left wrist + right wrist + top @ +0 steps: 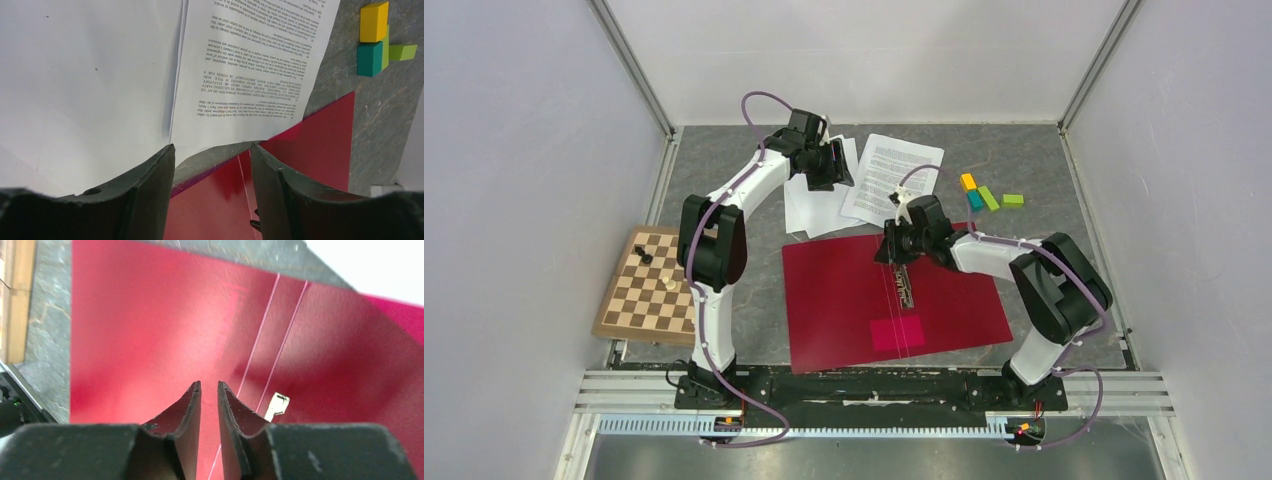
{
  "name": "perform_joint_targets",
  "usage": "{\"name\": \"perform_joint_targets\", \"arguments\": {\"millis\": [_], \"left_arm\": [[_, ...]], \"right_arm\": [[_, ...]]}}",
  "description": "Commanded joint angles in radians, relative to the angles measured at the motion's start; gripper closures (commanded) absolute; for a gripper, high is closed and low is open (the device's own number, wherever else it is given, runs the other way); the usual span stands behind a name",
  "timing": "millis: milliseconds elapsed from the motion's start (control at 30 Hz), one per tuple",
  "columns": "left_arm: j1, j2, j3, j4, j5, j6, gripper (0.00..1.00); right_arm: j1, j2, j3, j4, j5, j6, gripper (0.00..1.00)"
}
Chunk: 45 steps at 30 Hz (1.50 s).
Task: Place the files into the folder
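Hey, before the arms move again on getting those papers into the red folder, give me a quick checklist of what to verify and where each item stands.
1. Folder lying open and flat: ok.
2. Metal clip at the spine open to take paper: cannot tell.
3. Left gripper over the sheets, fingers spread: ok.
4. Printed sheet or blank sheets gripped: not ok, none held.
5. Right gripper holding nothing: ok, narrow gap, only folder beneath.
6. Coloured blocks apart from the sheets: ok.
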Motion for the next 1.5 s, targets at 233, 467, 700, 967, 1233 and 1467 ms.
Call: {"name": "perform_joint_targets", "arguments": {"millis": [233,467,700,967,1233,1467], "left_arm": [[0.006,0.094,0.077,0.052,0.063,0.07,0.23],[0.008,0.181,0.156,0.044,0.129,0.081,0.2],[0.016,0.277,0.288,-0.031,0.192,0.088,0.2],[0.018,0.333,0.352,-0.09,0.17,0.117,0.19],[0.013,0.374,0.365,-0.093,0.241,0.093,0.19],[0.01,0.353,0.368,-0.074,0.282,0.017,0.25]], "right_arm": [[-0.078,-0.053,0.185,-0.048,0.217,-0.021,0.21],[-0.191,0.08,0.262,0.027,0.281,0.007,0.06],[-0.238,0.225,0.394,0.031,0.306,0.046,0.02],[-0.251,0.327,0.46,-0.001,0.299,0.057,0.02],[-0.254,0.36,0.475,-0.009,0.272,0.06,0.02],[-0.254,0.384,0.487,-0.012,0.233,0.063,0.02]]}}
